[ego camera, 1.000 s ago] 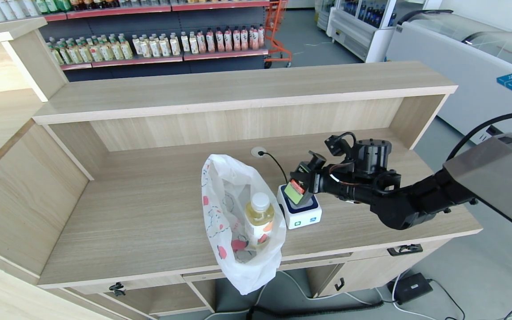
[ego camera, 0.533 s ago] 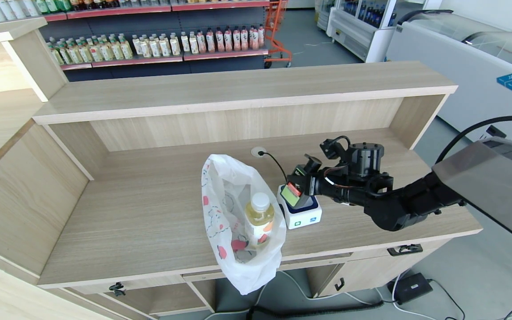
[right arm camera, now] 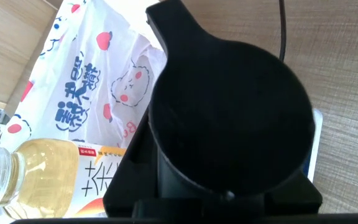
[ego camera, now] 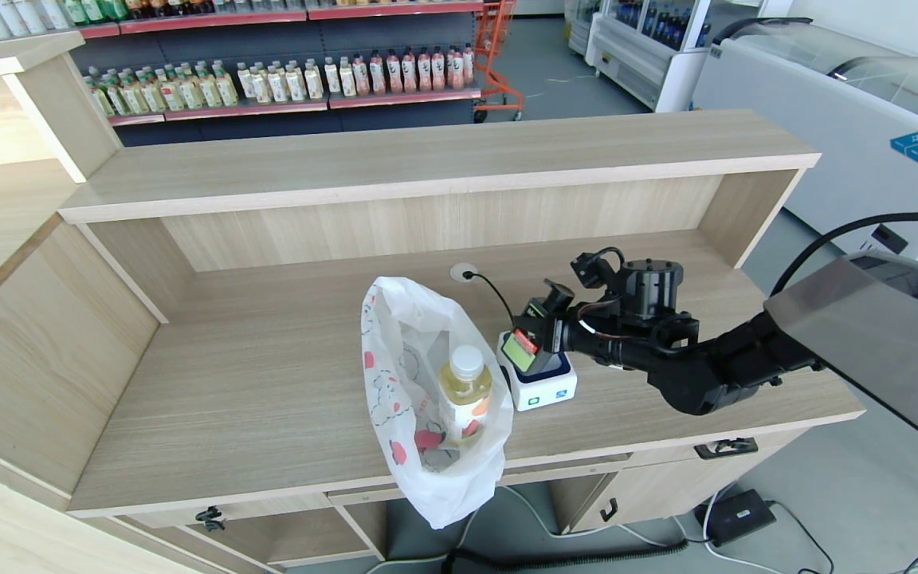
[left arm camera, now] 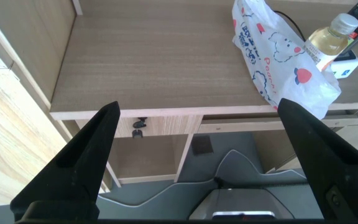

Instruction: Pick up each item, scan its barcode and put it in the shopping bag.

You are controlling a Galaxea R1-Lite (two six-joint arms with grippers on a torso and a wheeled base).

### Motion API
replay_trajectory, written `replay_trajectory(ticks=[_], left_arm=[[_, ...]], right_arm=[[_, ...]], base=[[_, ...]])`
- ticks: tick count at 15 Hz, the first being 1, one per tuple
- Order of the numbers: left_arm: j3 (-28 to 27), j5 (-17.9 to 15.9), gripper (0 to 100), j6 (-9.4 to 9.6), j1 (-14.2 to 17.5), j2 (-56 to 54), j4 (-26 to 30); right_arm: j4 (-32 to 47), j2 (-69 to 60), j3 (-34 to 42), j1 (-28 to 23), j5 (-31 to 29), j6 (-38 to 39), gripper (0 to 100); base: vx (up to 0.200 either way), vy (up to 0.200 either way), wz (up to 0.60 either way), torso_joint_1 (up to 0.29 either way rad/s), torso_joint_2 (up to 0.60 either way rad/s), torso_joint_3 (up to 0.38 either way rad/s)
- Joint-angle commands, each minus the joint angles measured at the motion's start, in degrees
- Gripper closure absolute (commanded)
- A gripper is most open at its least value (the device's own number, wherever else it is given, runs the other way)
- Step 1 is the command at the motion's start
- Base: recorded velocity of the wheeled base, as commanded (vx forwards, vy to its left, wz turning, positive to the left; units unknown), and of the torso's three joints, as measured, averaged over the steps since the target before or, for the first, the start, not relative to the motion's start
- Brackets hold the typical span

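Observation:
My right gripper is shut on a small green item with a red strip, held just above the white scanner box on the counter. Left of the scanner stands the white printed shopping bag, its mouth open, with a yellow drink bottle upright inside. In the right wrist view a dark round shape hides the fingers; behind it are the bag and the bottle. My left gripper is open and holds nothing, low in front of the counter's front edge, with the bag far off.
The wooden counter has a raised ledge along the back and side walls. A black cable runs from a hole in the counter to the scanner. Store shelves with bottles stand behind.
My right gripper has shifted a little to the left and down with the green item, closer to the scanner and the bag. The bag and the bottle have not moved.

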Motion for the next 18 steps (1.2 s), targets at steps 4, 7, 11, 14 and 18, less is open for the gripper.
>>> replay_trajectory(ticks=[4,7,11,14,18], left_arm=[[0.0,0.0,0,-0.02,0.0,0.0,0.0],[0.0,0.0,0,-0.02,0.0,0.0,0.0],[0.0,0.0,0,-0.02,0.0,0.0,0.0],[0.0,0.0,0,-0.02,0.0,0.0,0.0],[0.0,0.0,0,-0.02,0.0,0.0,0.0]], right_arm=[[0.1,1.0,-0.9,0.1,0.1,0.1,100],[0.2,1.7,-1.5,0.0,0.1,0.0,100],[0.2,1.3,-2.1,-0.1,-0.1,0.0,100],[-0.2,-6.7,2.8,-2.0,0.1,-1.0,100],[-2.7,-26.3,26.8,-15.9,-0.1,-28.2,100]], base=[[0.0,0.0,0.0,0.0,0.0,0.0],[0.0,0.0,0.0,0.0,0.0,0.0],[0.0,0.0,0.0,0.0,0.0,0.0],[0.0,0.0,0.0,0.0,0.0,0.0],[0.0,0.0,0.0,0.0,0.0,0.0]])
